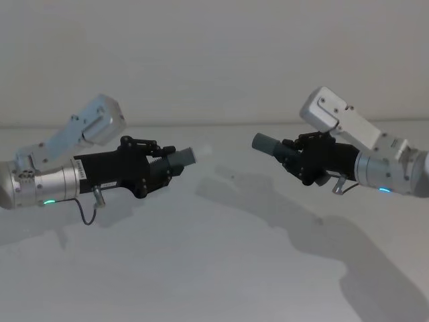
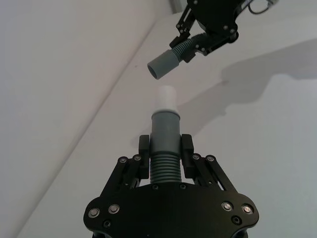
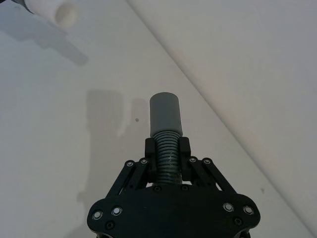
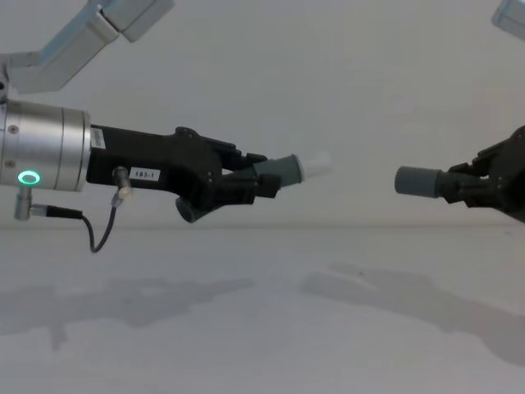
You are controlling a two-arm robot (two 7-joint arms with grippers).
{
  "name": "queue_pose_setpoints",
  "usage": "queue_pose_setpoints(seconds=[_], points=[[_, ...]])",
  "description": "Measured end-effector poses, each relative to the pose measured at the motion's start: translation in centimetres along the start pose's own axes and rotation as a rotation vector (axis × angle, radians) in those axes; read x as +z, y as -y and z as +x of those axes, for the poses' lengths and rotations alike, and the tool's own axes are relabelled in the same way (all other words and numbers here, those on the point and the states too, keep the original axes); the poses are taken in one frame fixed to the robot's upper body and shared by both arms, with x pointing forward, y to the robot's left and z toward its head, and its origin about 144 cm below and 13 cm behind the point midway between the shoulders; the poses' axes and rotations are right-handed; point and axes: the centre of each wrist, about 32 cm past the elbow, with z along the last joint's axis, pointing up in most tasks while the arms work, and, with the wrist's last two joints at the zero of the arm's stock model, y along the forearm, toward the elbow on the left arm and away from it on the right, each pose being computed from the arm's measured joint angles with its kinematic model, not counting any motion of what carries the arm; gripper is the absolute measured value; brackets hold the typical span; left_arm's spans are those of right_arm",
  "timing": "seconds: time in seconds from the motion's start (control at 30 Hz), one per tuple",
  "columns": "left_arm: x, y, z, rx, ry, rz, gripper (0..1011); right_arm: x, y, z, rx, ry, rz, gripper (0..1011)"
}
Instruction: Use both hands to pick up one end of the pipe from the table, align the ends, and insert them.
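Nearest, the white table (image 4: 246, 345) spreads under both arms; above it on the left, the left gripper (image 4: 261, 182) is clamped on the ribbed body of one pipe piece (image 4: 283, 171), its whitish tip (image 4: 316, 164) pointing right; on the right, the right gripper (image 1: 293, 155) is clamped on the other piece (image 3: 166, 148), its dark cuff (image 4: 417, 181) pointing left; the two ends face each other, apart, clear of the table.

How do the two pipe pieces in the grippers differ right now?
The left piece ends in a narrow whitish tip; the right piece ends in a wider dark grey cuff. The left piece, in the left gripper, points to the robot's right; the right piece, in the right gripper, points left. Both are dark grey, clamped on their ribs, above the table, ends facing but apart.
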Motion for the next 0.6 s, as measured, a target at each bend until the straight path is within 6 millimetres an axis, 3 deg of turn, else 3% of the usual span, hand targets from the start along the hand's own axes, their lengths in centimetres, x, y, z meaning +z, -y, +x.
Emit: queue_pose_setpoints(seconds=[0.6], points=[[0.2, 0.1, -0.3, -0.039, 0.079, 0.022, 336, 0.8, 1.7, 0.4, 0.115, 0.125, 0.021, 244]])
